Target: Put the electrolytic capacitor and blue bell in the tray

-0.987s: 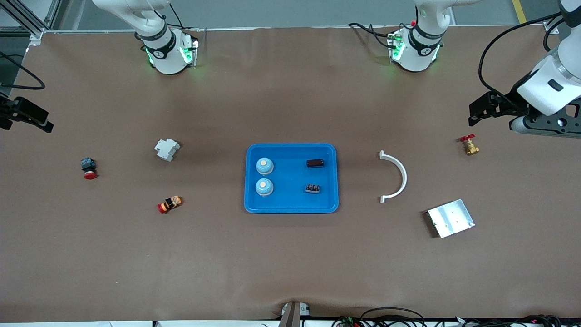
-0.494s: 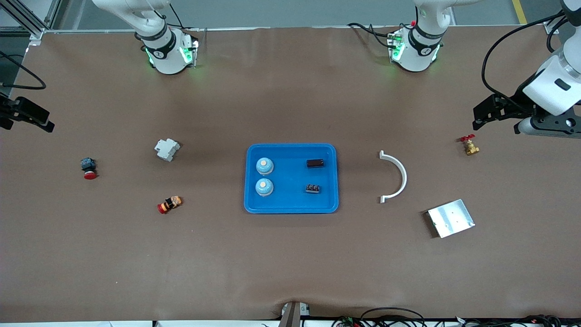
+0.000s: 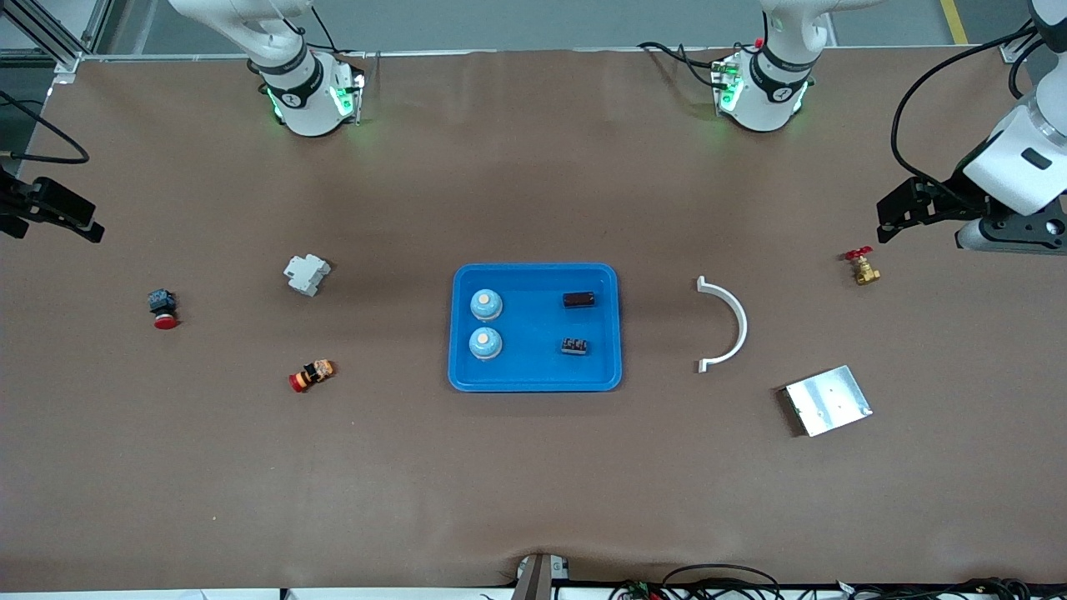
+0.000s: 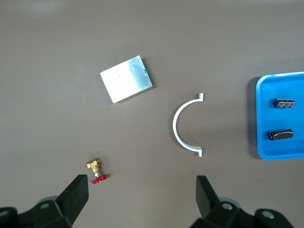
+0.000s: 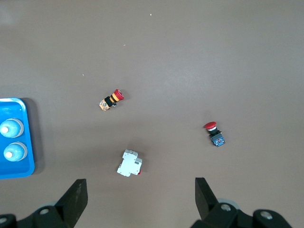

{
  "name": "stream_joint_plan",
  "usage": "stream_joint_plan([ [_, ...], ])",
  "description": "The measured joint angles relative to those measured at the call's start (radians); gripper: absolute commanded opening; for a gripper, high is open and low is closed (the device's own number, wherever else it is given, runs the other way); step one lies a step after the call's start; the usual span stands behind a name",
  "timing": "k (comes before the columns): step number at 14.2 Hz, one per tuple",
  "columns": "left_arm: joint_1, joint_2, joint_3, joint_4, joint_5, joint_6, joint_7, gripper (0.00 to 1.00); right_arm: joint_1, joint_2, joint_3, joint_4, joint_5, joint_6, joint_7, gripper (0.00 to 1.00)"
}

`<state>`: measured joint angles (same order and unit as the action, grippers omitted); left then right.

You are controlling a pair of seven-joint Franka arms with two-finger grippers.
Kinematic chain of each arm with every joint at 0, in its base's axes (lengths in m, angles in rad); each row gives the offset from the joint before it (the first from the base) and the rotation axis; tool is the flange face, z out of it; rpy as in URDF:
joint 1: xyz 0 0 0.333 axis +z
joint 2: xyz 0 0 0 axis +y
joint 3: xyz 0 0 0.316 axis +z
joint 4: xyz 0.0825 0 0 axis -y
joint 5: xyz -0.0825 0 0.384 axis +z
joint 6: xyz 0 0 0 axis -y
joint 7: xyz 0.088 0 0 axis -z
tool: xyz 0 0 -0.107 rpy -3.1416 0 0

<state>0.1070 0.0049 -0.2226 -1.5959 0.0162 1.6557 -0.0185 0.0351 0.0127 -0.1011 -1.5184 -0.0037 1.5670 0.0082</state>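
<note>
The blue tray [image 3: 533,362] lies mid-table. In it stand two blue bells [image 3: 486,304] [image 3: 485,342] toward the right arm's end. Two dark electrolytic capacitors [image 3: 578,299] [image 3: 573,346] lie toward the left arm's end. The left wrist view shows the tray [image 4: 285,121] with both capacitors [image 4: 284,103] [image 4: 280,135]. The right wrist view shows its rim [image 5: 14,171] and both bells [image 5: 10,127] [image 5: 14,152]. My left gripper [image 3: 888,218] [image 4: 142,183] hangs open and empty near the brass valve. My right gripper [image 3: 87,223] [image 5: 140,185] hangs open and empty at the right arm's end of the table.
A white half-ring bracket [image 3: 733,325], a square silver plate [image 3: 828,400] and a brass valve with a red handle [image 3: 861,267] lie toward the left arm's end. A white breaker [image 3: 307,273], a red push button [image 3: 162,308] and a red-and-orange switch [image 3: 312,375] lie toward the right arm's end.
My left gripper has barely moved. The right gripper has barely shifted. Nothing in the tray has moved.
</note>
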Motion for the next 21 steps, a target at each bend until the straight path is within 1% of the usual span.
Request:
stream_joint_plan([
  [8,0.000,0.007,0.000,-0.006,0.000,0.029,0.000,1.00,0.000,0.000,0.000,0.000,0.000,0.000,0.000,1.00],
  [16,0.003,0.008,-0.001,-0.006,0.000,0.029,0.003,1.00,0.000,0.000,-0.003,0.000,0.000,0.000,0.000,1.00],
  [21,0.003,0.009,-0.002,-0.009,-0.025,0.029,0.003,1.00,0.000,0.000,-0.004,0.000,0.000,0.000,0.000,1.00],
])
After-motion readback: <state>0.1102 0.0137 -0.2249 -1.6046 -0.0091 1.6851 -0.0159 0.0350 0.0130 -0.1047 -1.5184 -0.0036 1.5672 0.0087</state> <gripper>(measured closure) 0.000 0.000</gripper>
